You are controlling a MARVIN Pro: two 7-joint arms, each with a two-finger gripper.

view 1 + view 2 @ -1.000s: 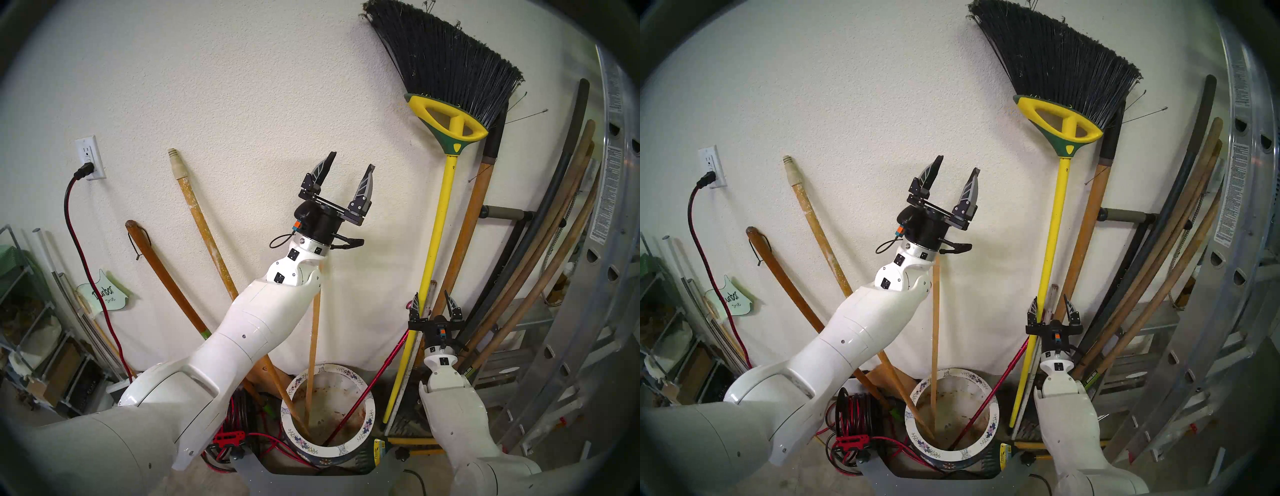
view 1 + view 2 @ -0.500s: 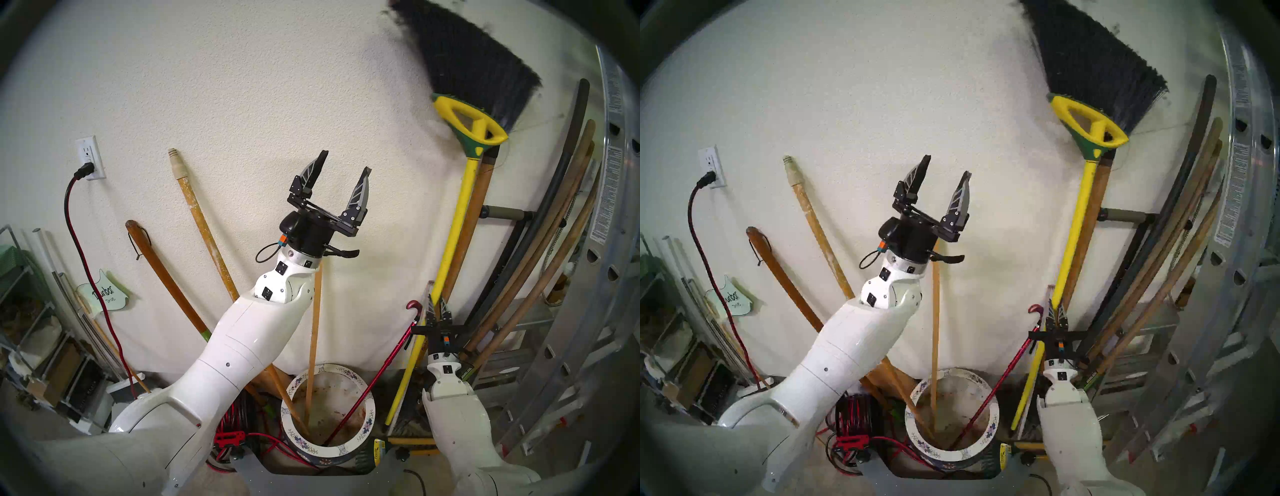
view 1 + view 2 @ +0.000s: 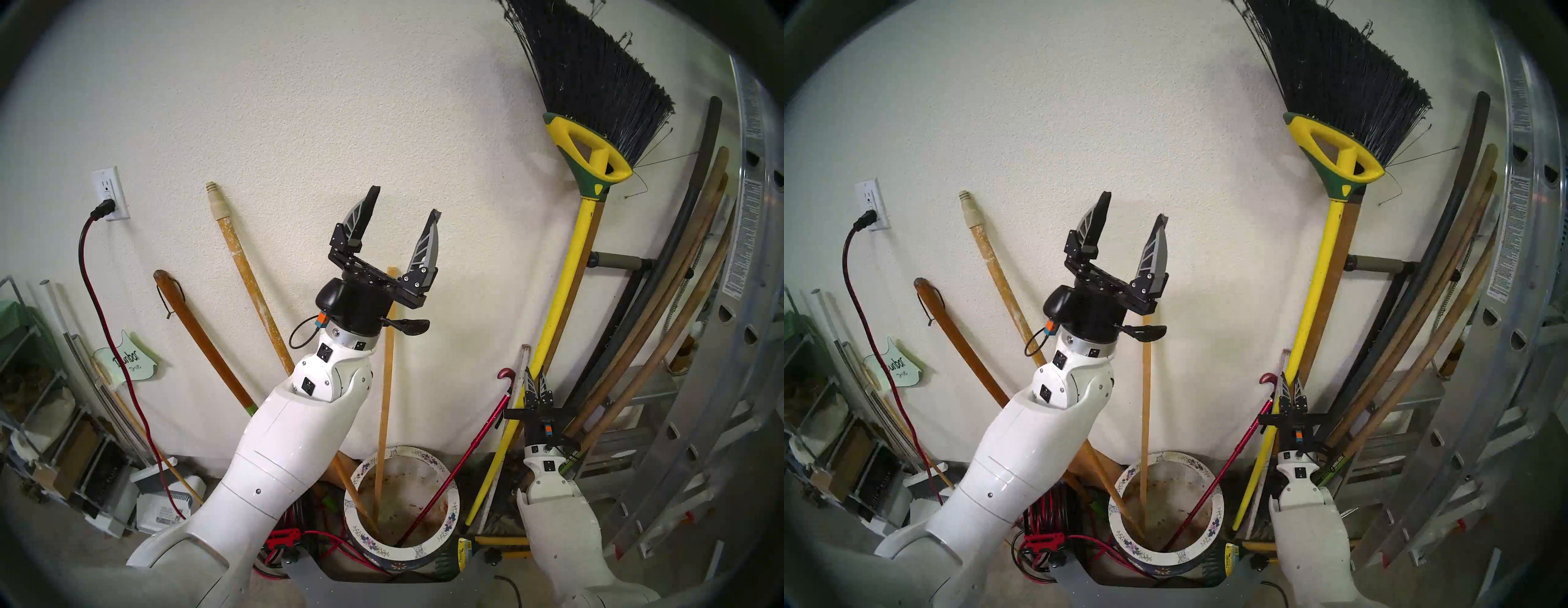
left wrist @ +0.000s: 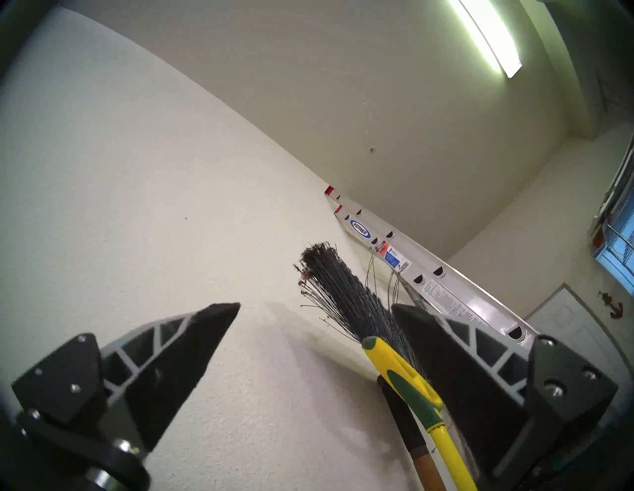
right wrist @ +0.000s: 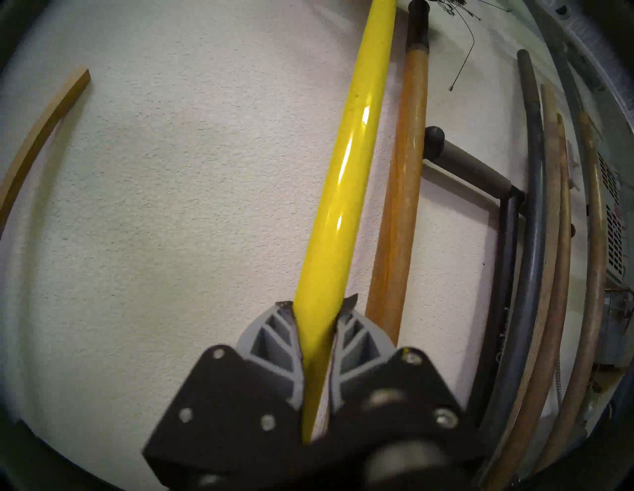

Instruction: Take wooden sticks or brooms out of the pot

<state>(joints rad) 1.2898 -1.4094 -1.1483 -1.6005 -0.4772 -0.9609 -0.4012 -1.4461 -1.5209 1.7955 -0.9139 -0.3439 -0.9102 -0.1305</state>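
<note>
Two grippers show in the head views. At lower right, the right gripper (image 3: 537, 379) has its fingers clamped on the yellow pole of the broom (image 3: 564, 293), low on the pole; the bristle head fans out at the upper right against the wall, and the pole's foot stands outside the pot (image 3: 451, 516), to its right. The left gripper (image 3: 403, 208), mid-frame above the pot, is spread wide and empty. A red cane (image 3: 458, 463) leans inside the pot.
</note>
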